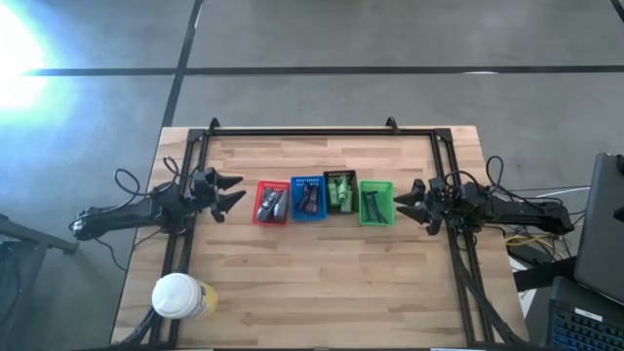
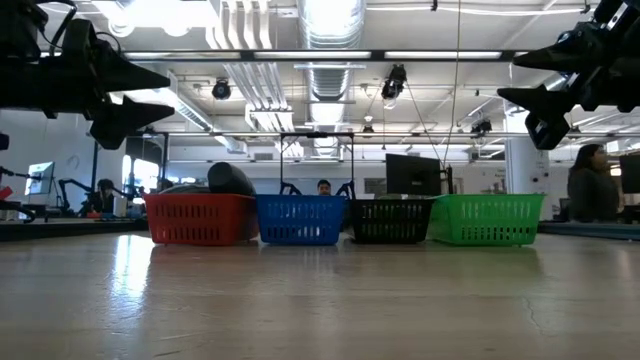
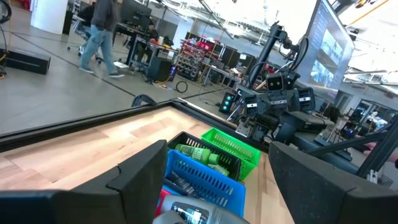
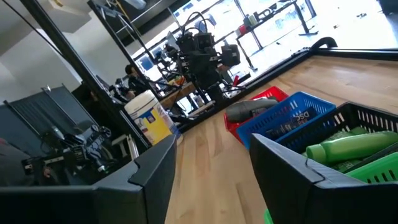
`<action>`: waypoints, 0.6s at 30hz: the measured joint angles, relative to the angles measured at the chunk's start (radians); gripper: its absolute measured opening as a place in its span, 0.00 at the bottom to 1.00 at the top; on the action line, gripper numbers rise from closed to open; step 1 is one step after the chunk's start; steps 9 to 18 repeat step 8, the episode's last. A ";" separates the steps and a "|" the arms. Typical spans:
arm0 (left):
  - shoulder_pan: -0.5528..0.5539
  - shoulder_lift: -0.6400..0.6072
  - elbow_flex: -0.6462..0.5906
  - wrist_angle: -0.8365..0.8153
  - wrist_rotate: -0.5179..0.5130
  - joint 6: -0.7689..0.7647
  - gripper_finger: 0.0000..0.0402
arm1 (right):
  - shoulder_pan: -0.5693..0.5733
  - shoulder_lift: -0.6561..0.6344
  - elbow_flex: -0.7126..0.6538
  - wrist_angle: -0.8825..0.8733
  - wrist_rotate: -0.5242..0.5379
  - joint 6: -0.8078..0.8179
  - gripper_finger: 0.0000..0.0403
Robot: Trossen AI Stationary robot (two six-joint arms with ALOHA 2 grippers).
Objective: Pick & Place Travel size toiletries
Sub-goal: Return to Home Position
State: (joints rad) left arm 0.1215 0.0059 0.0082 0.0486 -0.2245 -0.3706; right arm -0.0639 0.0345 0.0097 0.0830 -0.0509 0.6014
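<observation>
A white-capped container (image 1: 179,296) stands at the near left corner of the table (image 1: 322,283), well apart from everything else. Past a bare stretch of wood, four baskets sit side by side in a row across the middle. From left to right they are the red basket (image 2: 198,220), blue basket (image 2: 300,222), black basket (image 2: 390,222) and green basket (image 2: 487,220), the black one set slightly farther back. All the toiletries lie in them. The grey tubes (image 1: 272,204) are in the red, and one rises above its rim in the low view. The dark packets (image 1: 308,200) are in the blue, the green bottles (image 1: 340,192) in the black, and the thin dark sticks (image 1: 374,207) in the green. The left gripper (image 1: 234,192) hangs above the table just off the red end of the row, pointing toward it, its jaws spread wide with nothing between them. The right gripper (image 1: 399,208) hangs just off the green end, facing the row, its jaws half open and empty. Neither touches a basket. Behind the row a black rail (image 1: 302,133) runs along the far edge. In the room beyond, one person (image 2: 323,187) shows over the baskets and another (image 2: 592,190) at the right.
</observation>
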 joint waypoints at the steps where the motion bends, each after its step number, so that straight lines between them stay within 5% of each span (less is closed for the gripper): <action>1: 0.000 0.000 0.000 0.000 0.000 0.000 0.71 | 0.000 0.000 0.000 0.000 0.000 0.000 0.49; 18: 0.000 0.002 0.001 0.001 0.000 0.000 0.71 | 0.000 0.000 0.000 0.000 0.000 0.000 0.45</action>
